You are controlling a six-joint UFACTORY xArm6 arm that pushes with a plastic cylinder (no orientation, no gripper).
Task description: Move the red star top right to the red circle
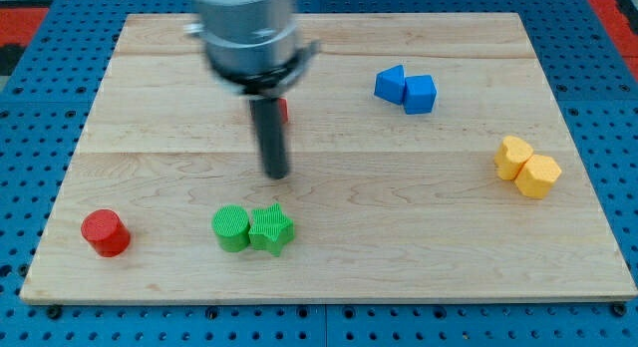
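Note:
The red star (pixel 283 111) is mostly hidden behind my rod; only a small red sliver shows at the rod's right side, in the upper middle of the board. The red circle (pixel 105 232), a short cylinder, stands near the board's bottom left corner. My tip (pixel 276 173) rests on the board just below the red star and above the green blocks, far to the right of the red circle.
A green circle (pixel 231 228) and a green star (pixel 270 229) touch each other below my tip. Two blue blocks (pixel 406 89) sit together at the upper right. Two yellow blocks (pixel 527 167) sit together at the right edge of the wooden board (pixel 399 237).

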